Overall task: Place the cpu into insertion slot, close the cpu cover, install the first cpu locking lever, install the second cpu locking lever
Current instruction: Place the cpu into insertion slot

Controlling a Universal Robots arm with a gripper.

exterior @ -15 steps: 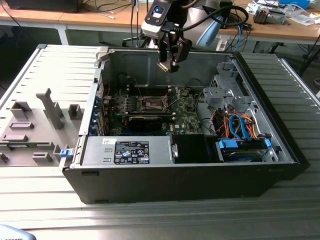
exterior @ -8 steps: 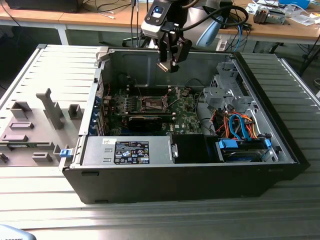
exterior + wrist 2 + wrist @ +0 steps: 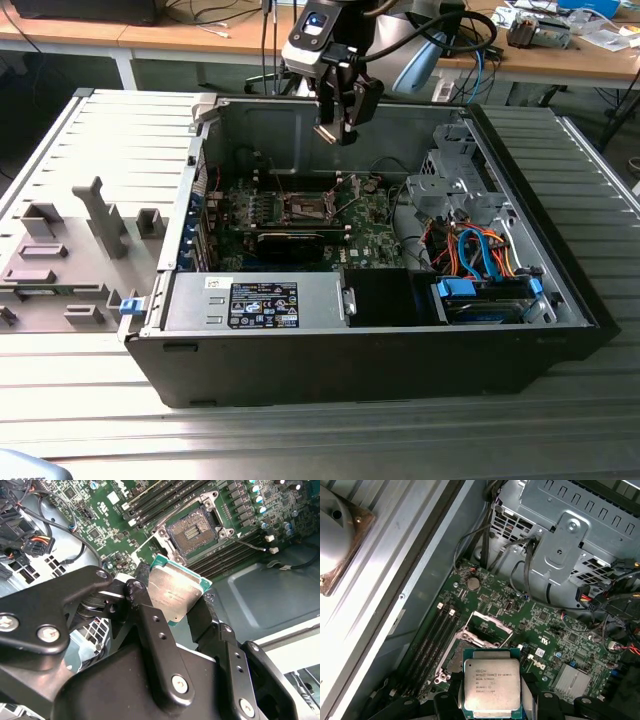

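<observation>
Gripper (image 3: pixel 340 125) hangs from the arm above the open computer case (image 3: pixel 400 370), over the back part of the green motherboard (image 3: pixel 365 225) in the exterior view. Its two black fingers (image 3: pixel 145 610) are pressed in on the cpu (image 3: pixel 175 597), one on each of two opposite edges, so the chip is pinched between them, clear of the board. In the second wrist view the silvery-grey top of the chip is tilted, with its green edge showing along the upper side.

In the first wrist view the cpu (image 3: pixel 492 687) sits flat toward the camera between the fingertips of the gripper (image 3: pixel 492 706), its metal top bright with some print on it.

The insertion slot (image 3: pixel 192 530) lies bare on the motherboard (image 3: pixel 100 510) – a dark square recess with a silvery rim, nothing seated in it. The held chip is above it and a little off to one side, not touching. In the first wrist view the cpu partly hides the insertion slot (image 3: pixel 454 655), and the cpu cover (image 3: pixel 487 629) stands raised off the socket, its square window open to the board behind. A thin wire locking lever (image 3: pixel 250 541) is swung out beside the socket rim.

Long dark memory slots (image 3: pixel 430 635) run alongside the socket. A grey metal drive cage (image 3: pixel 570 540) stands past the motherboard (image 3: pixel 545 630), with cable bundles near it. The case rests on a ribbed metal table (image 3: pixel 300 440).
</observation>
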